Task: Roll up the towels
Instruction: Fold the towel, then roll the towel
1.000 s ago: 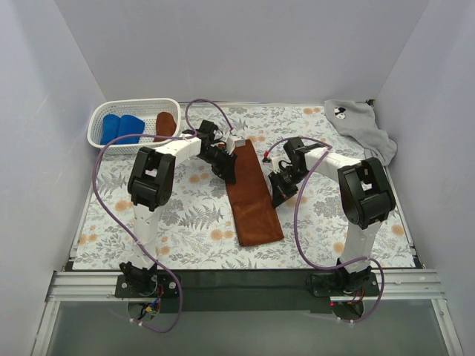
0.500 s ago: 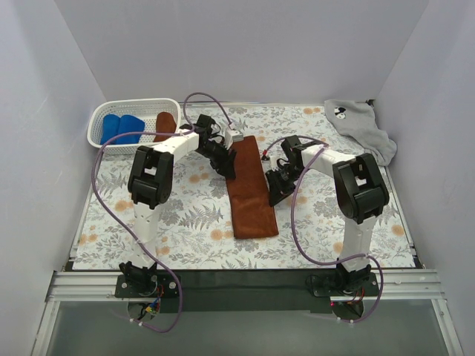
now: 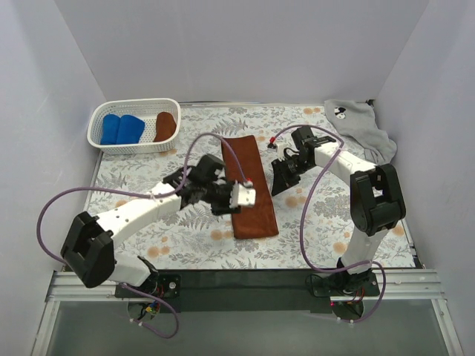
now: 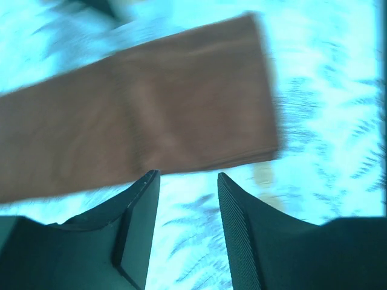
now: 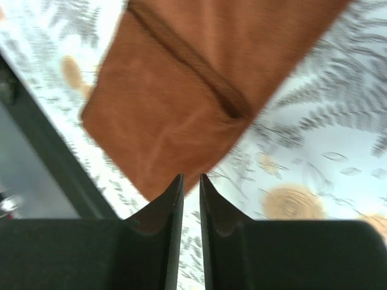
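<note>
1. The left gripper has swung to the near end of the rust-brown towel, which lies flat mid-surface, long axis near-to-far.
2. Its jaws stand open, empty and closest to that end; the right gripper, barely parted and empty, hangs beside the towel's right edge.

The left wrist view is smeared, so the rust-brown towel shows no clear weave and runs off its left edge, the right wrist view cuts it off at the top, and the mark on the grey towel is too small to read.
</note>
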`<action>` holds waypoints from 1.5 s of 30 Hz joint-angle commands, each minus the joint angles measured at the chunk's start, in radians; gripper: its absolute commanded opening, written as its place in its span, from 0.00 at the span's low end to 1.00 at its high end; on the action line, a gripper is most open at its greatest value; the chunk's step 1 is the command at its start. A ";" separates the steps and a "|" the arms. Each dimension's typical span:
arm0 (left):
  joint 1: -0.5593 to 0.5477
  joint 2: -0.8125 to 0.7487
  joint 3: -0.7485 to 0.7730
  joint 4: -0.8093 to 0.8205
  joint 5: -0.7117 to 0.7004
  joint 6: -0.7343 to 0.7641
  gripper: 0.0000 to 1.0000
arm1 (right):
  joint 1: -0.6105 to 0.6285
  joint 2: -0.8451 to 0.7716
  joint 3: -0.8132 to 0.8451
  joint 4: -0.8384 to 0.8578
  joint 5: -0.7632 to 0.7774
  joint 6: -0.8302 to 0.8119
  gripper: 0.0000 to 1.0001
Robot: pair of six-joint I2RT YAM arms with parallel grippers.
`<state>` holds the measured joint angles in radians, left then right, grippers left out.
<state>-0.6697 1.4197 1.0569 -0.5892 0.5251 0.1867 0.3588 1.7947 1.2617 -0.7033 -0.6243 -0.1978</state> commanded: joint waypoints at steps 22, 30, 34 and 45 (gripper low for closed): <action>-0.449 0.203 -0.272 0.330 -0.373 0.046 0.29 | 0.097 0.226 -0.024 0.073 -0.204 0.012 0.11; -0.449 0.168 -0.209 0.131 -0.170 -0.004 0.03 | 0.112 0.149 -0.119 0.080 -0.206 -0.018 0.14; -0.446 0.145 -0.202 0.078 -0.080 -0.041 0.00 | 0.120 0.106 -0.150 0.080 -0.219 -0.031 0.15; -0.177 0.266 0.035 -0.147 0.317 -0.020 0.00 | 0.059 0.034 -0.018 0.008 -0.196 -0.054 0.20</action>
<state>-0.8867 1.6505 1.0122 -0.6331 0.6601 0.1524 0.4324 1.8671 1.1938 -0.6647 -0.8307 -0.2295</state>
